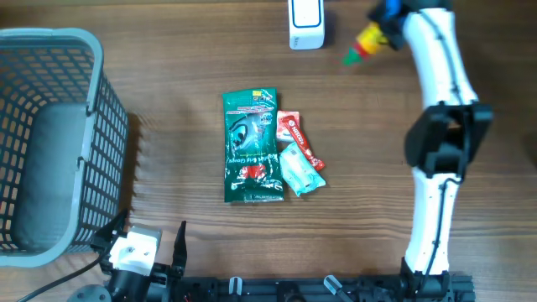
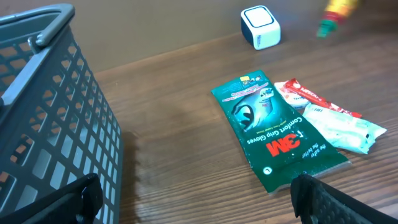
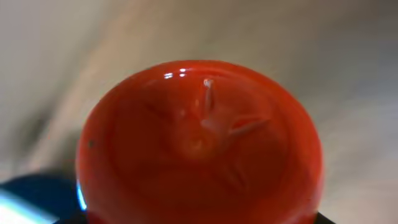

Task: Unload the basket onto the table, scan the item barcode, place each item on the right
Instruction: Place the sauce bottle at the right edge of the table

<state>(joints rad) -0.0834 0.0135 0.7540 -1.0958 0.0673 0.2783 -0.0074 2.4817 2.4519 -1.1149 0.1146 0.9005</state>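
- Right gripper [image 1: 388, 15]: far right of the table [image 1: 176, 101], at the top edge of the overhead view. Fingers pinched on the bottle's red end, as far as the overhead shows; the wrist camera is filled by the bottle and shows no fingers.
- Bottle [image 1: 366, 42]: red and yellow body, green cap. Held tilted above the table, with the cap pointing down and left, towards the packets. Its rounded red base [image 3: 199, 143] fills the right wrist view. Blurred in the left wrist view [image 2: 333, 15].
- White box [image 1: 306, 23]: possibly the scanner. Stands at the far edge of the table, just left of the green cap and not touching it. Rounded face panel seen from the left wrist [image 2: 260, 27].
- Left gripper [image 1: 149, 233]: near edge, beside the basket. Fingers spread wide with nothing between them [image 2: 199, 205].
- Green glove packet [image 1: 250, 147]: flat at table centre, printed side up [image 2: 277, 130].
- Red packet [image 1: 295, 134]: against the green packet's right edge, partly under the pale one [image 2: 305, 93].
- Pale teal packet [image 1: 300, 170]: lies along the red packet [image 2: 345, 127].
- Grey basket [image 1: 50, 38]: lattice walls, at the left side of the table [image 2: 62, 124].
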